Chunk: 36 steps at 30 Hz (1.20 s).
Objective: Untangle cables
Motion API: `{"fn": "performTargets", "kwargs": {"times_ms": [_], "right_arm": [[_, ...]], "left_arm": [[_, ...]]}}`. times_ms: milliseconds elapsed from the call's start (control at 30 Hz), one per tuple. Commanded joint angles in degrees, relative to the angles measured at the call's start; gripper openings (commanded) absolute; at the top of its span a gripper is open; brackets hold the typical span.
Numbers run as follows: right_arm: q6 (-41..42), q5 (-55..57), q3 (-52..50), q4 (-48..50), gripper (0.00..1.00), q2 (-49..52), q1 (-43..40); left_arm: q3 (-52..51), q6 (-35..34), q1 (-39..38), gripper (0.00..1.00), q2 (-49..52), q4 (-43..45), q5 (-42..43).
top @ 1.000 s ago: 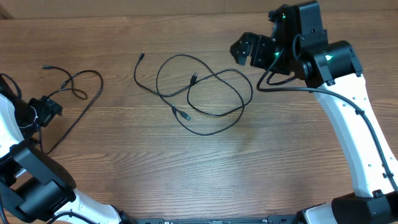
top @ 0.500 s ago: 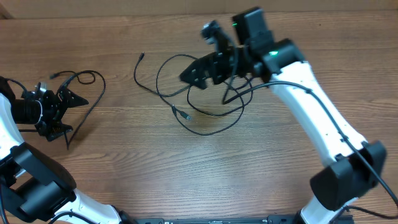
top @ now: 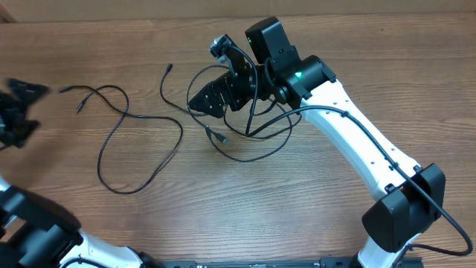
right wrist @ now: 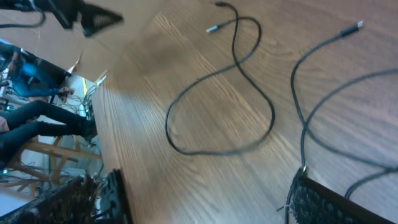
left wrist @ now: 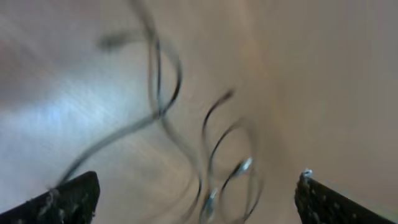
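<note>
A tangle of thin black cables [top: 256,126] lies at the table's middle, with plug ends [top: 216,136] sticking out. One separate cable [top: 141,119] snakes across the left half and also shows in the right wrist view [right wrist: 219,122]. My right gripper [top: 196,100] hovers over the tangle's left edge, open and holding nothing [right wrist: 208,180]. A strand [right wrist: 301,134] lies far below its right finger [right wrist: 323,202]. My left gripper [top: 21,110] is blurred at the far left edge, open and empty, apart from the separate cable. In the left wrist view [left wrist: 199,190] the cables [left wrist: 163,93] are blurred.
The wooden table [top: 297,216] runs to its far edge at the top. The right arm's own thick black cable [top: 357,123] hangs along its white links. Past the table's left edge, the right wrist view shows chairs and clutter [right wrist: 37,106].
My right arm swung left from the back right and now sits over the tangle. My left gripper pulled back to the far left edge. The separate cable now lies spread out further right.
</note>
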Motion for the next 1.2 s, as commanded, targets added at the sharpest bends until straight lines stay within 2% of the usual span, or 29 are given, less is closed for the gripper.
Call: {"fn": "performTargets", "kwargs": {"times_ms": [0, 133, 300, 400, 500, 600, 700, 833, 967, 1167], "right_arm": [[1.0, 2.6, -0.2, -1.4, 0.98, -0.3, 0.0], [6.1, 10.0, -0.2, -2.4, 0.98, -0.3, -1.0], [12.2, 12.0, 0.0, -3.4, 0.96, -0.4, -5.9], [13.0, 12.0, 0.0, -6.3, 0.95, -0.4, -10.2], [12.9, 12.0, 0.0, -11.2, 0.95, -0.4, -14.7], [12.7, 12.0, 0.0, -15.2, 0.95, -0.4, -17.7], [12.5, 12.0, 0.0, -17.9, 0.95, -0.4, -19.7], [12.2, 12.4, -0.1, -20.2, 0.95, -0.4, -20.1], [12.2, 15.9, -0.1, -22.6, 0.96, -0.4, -19.4], [12.2, 19.4, -0.1, -24.5, 0.96, -0.4, -18.8]], "left_arm": [[1.4, -2.9, 0.5, 1.00, -0.7, 3.2, 9.3], [1.4, 6.4, -3.8, 1.00, -1.0, 0.7, 1.8], [0.8, 7.1, -14.6, 0.99, -1.0, -1.1, -12.7], [0.6, 2.3, -22.5, 1.00, -1.0, -1.4, -25.5], [0.4, -6.3, -30.0, 0.99, -0.7, -1.4, -43.2], [-0.3, -9.9, -35.5, 1.00, 0.0, 1.0, -54.1], [-0.7, -10.1, -39.2, 0.98, 2.0, 5.3, -57.4], [-0.7, -10.7, -40.3, 0.92, 6.1, 9.0, -57.4], [-0.7, -11.3, -39.9, 0.92, 10.9, 9.3, -56.4], [-0.7, -7.5, -39.4, 0.91, 18.5, 8.0, -52.9]]}}
